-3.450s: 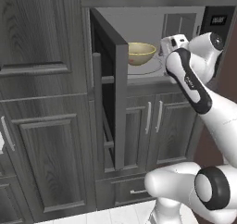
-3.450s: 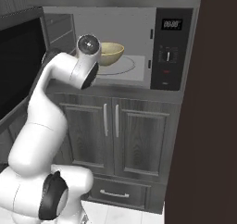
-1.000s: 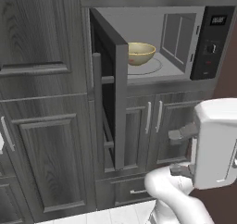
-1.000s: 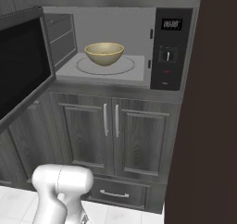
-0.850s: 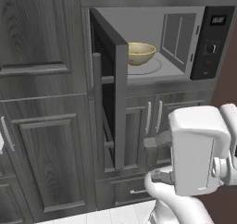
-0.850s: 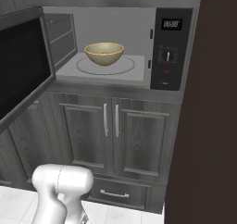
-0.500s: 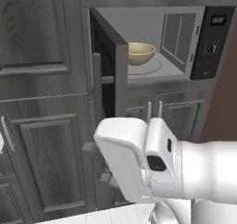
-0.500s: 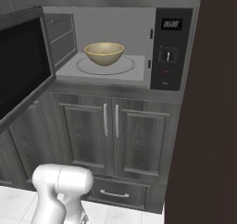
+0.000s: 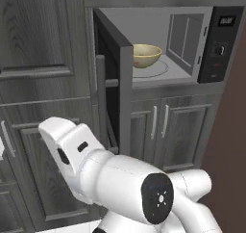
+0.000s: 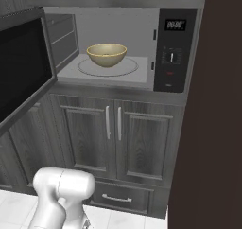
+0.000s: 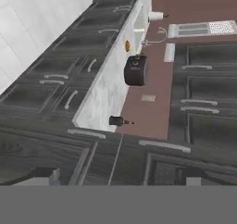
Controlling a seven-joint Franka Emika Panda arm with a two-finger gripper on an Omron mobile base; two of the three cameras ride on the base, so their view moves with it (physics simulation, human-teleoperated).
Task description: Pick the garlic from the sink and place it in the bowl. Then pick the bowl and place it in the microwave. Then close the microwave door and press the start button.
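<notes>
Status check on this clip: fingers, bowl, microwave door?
Fingers spread, holding nothing. Bowl sits inside the microwave on the turntable. Microwave door wide open, nothing blocking its swing.

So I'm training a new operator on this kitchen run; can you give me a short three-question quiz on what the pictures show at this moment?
1. True or false: the bowl sits inside the microwave on the round turntable.
2. How does the microwave door stand? A) shut B) swung open to the left C) taken off
3. Fill in: the control panel is on the microwave's ____ side.

Key: 1 true. 2 B; in the left base view the door stands out edge-on with its bar handle facing us. 3 right, with a small display at its top.
</notes>
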